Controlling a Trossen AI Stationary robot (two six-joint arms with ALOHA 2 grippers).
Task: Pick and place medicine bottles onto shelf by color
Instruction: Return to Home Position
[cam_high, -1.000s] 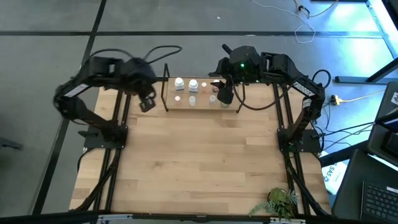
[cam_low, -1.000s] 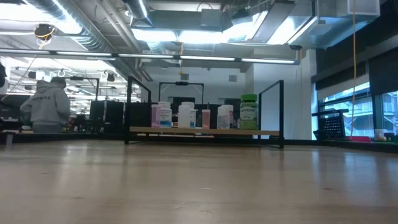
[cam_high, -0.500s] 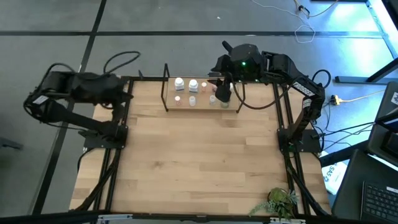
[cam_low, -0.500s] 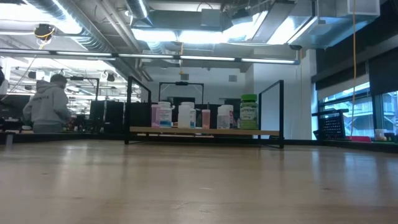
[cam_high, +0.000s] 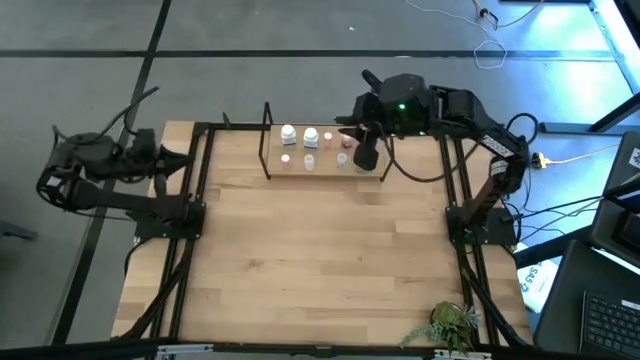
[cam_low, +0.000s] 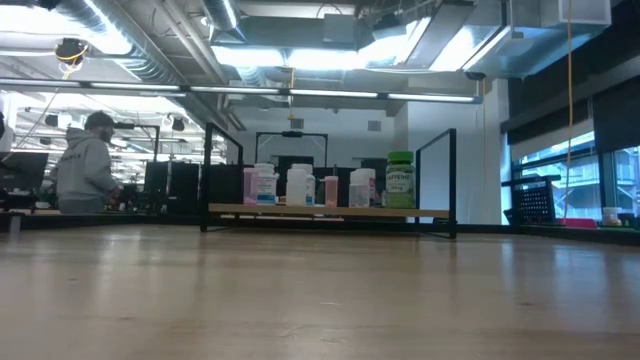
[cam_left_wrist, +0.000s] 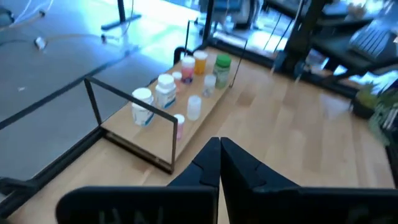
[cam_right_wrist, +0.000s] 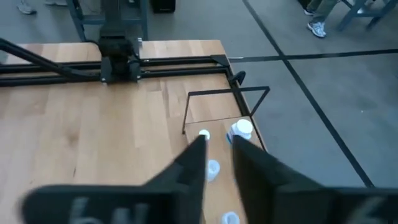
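Light-wood wire shelf (cam_low: 420, 211) carries tiny white, pink and green pill bottles (cam_low: 300, 187). Sorting looks done, so the right hand (cam_right_wrist: 219, 143) hovers closing above them, and the left hand (cam_left_wrist: 219, 144), pressed together, sits at the wooden counter (cam_high: 320, 260) edge.

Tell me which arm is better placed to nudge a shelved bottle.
Right: the right end effector hangs over the shelf beside the bottles; the left end effector sits at the table's left edge.
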